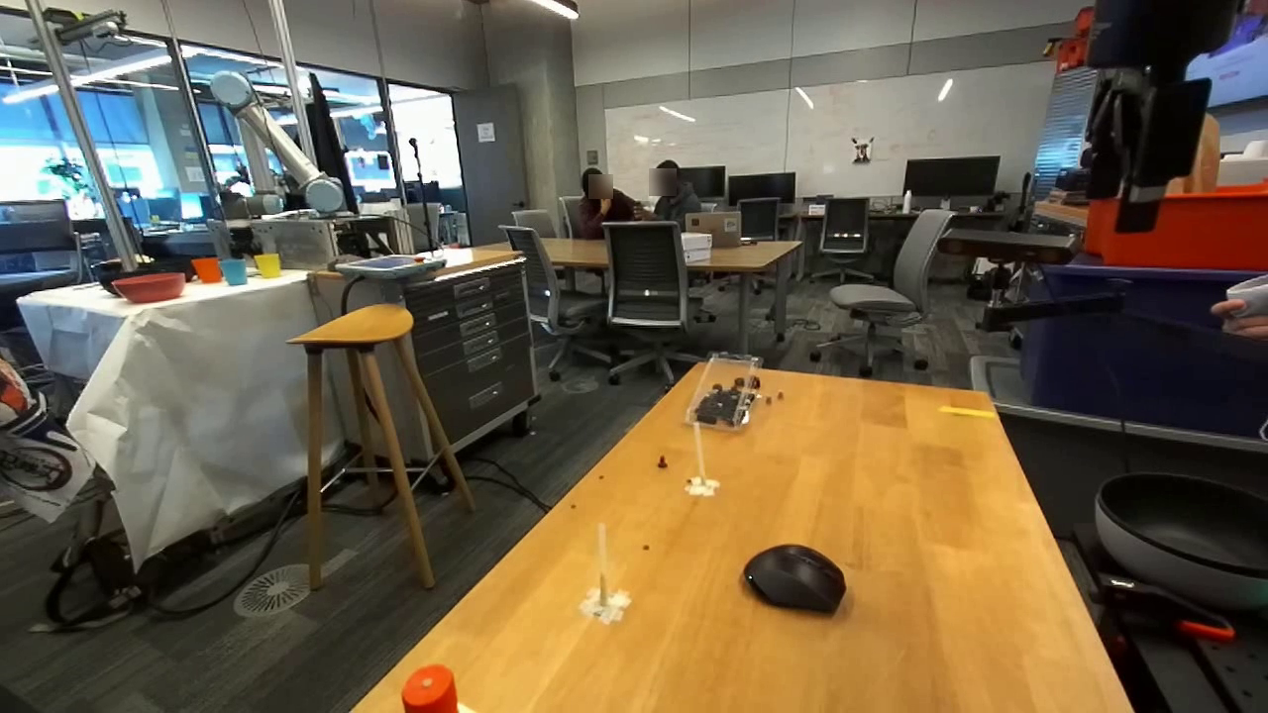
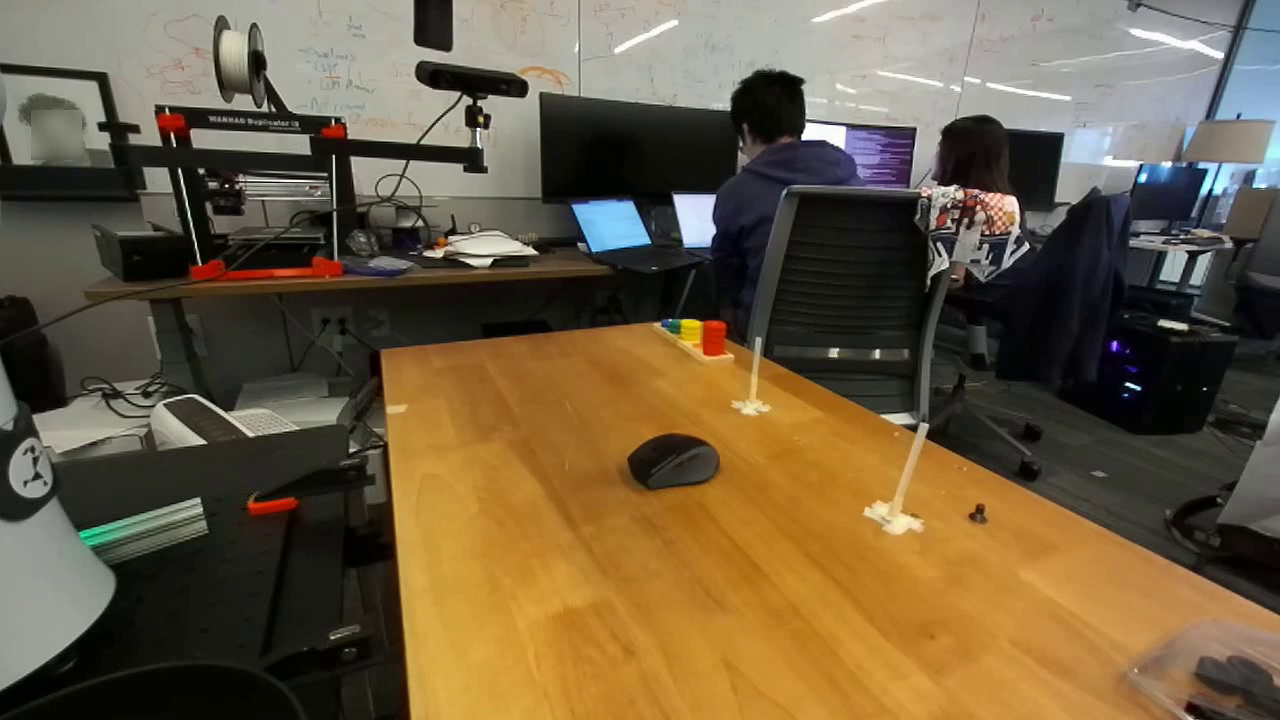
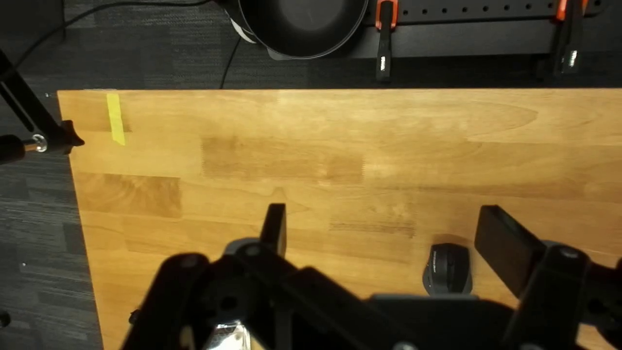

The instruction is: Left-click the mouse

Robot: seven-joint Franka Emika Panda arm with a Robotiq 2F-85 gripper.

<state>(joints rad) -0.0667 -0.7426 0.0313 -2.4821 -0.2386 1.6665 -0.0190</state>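
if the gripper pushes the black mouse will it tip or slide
The mouse probably won't tip, since it sits low and broad. It could slide on the smooth-looking wooden table. Being domed, it may deflect an off-centre push.

In an exterior view the glass wall [image 1: 421, 129] washes out to white in places and a ceiling strip light [image 1: 555, 8] glows at the top edge; in both exterior views a whiteboard [image 1: 733, 139] carries slanting streaks of glare. Pixelated blocks mask the faces of two seated people [image 1: 684, 206]. The wooden tabletop [image 1: 852, 456] looks warm and bright, a soft shadow close against the computer mouse [image 1: 795, 577]. In the wrist view the wood grain reads clearly — but the gripper [image 3: 388, 233], near the lens, is dark and blurred, the carpet [image 3: 34, 214] dim.
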